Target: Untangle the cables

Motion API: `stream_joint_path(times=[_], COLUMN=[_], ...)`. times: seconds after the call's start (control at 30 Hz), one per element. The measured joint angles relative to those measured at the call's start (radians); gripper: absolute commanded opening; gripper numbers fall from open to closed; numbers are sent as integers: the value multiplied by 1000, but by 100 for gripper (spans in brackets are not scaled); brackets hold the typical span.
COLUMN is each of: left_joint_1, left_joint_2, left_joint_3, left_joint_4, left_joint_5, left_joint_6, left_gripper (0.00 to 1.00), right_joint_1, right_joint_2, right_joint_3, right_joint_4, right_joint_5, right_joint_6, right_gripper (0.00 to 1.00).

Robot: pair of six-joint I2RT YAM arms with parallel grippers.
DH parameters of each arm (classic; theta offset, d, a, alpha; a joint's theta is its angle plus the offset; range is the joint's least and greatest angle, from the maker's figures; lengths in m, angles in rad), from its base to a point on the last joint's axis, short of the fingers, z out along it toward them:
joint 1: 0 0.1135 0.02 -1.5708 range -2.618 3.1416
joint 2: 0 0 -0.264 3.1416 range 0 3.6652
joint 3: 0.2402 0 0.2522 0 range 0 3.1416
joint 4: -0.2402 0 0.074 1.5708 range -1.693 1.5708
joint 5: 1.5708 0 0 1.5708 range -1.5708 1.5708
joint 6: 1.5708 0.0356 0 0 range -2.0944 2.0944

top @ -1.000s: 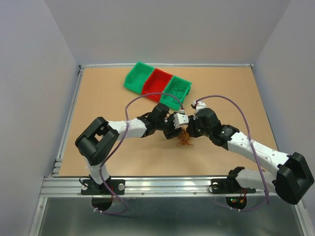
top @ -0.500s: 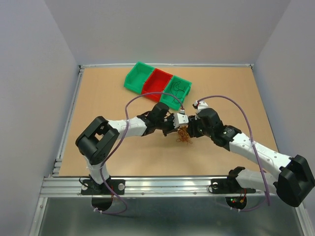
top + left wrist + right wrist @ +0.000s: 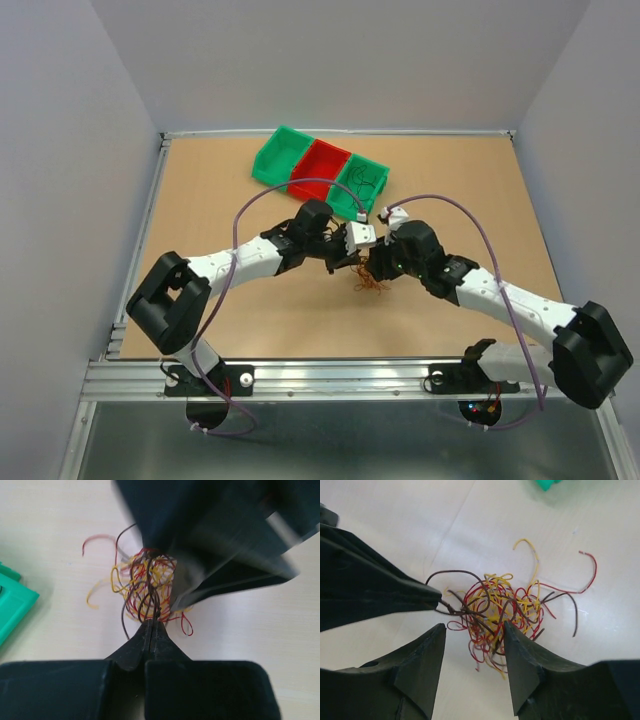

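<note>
- Down under everything, big tan table [image 3: 200, 210], with pale walls on three sides and a metal rail at the near edge.
- Next in size, left arm [image 3: 250, 260] and right arm [image 3: 500, 295], white and black, each with a thick purple cord looping over it. Reaching in from the near edge and meeting near the middle of the table.
- Then three little bins touching in a slanted row at the far side: green bin [image 3: 277, 158], red bin [image 3: 320, 166], second green bin [image 3: 360, 182] with a thin dark squiggle of wire inside.
- Smaller again, cables [image 3: 370, 282]: one curly clump of yellow, red and dark strands near the middle of the table, right between the two grippers and well apart from the bins. Cannot tell if lying flat on the table or lifted a bit.
- Right gripper [image 3: 473, 630]: fingers wide apart, one finger [image 3: 520, 660] touching the strands at the clump's near edge, the other off to the side. Squeezing nothing.
- Left gripper [image 3: 152, 627]: fingers pressed tight together, tips pinching a few dark strands at the edge of the clump.
- Tiniest of all, loose ends poking out of the clump: a yellow hook, a red curl and a bent dark piece.
</note>
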Motion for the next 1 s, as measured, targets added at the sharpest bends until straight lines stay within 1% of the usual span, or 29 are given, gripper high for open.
stream_joint_path(times=[0.07,0.1,0.17,0.2,0.3,0.37,0.43,0.53,0.6,0.63,0.73,0.77,0.8,0.83,0.87,0.9,0.93,1.0], left_joint_1=[0,1,1,1,1,5,8,12,10,5,-13,-19,-21,-21,-19,-14,-2,18], left_joint_2=[-34,-59,-100,-117,-178,-207,-229,-259,-278,-294,-348,-368,-385,-401,-410,-424,-442,-484], left_joint_3=[0,3,13,29,116,177,236,368,439,472,501,501,502,504,507,517,526,528], left_joint_4=[-14,-30,-55,-78,-171,-255,-316,-419,-447,-456,-452,-444,-431,-416,-404,-377,-348,-293], left_joint_5=[23,36,50,60,62,37,3,-105,-200,-251,-397,-446,-499,-553,-594,-653,-688,-683], left_joint_6=[-16,-24,-32,-35,-39,-43,-44,-58,-84,-102,-160,-173,-185,-194,-197,-198,-199,-197], left_gripper=[0,0,0,0,0,0,0,0,0,0,0,0,0,0,0,0,0,0], right_joint_1=[8,10,13,13,13,18,19,19,20,21,30,34,35,34,32,29,14,-8], right_joint_2=[55,80,130,158,228,224,187,82,-6,-63,-187,-212,-256,-293,-322,-354,-397,-453], right_joint_3=[1,3,8,15,52,86,106,105,95,92,92,93,92,89,80,70,39,-14], right_joint_4=[26,33,38,40,53,84,113,135,159,176,197,190,165,125,93,56,-27,-137], right_joint_5=[-7,-10,-12,-11,11,31,61,126,169,193,266,291,338,404,462,512,581,654], right_joint_6=[-19,-27,-40,-43,-32,-14,13,61,95,122,201,220,256,291,311,328,336,343], right_gripper=[41,27,9,1,1,1,1,1,4,7,8,11,33,50,62,70,72,77])
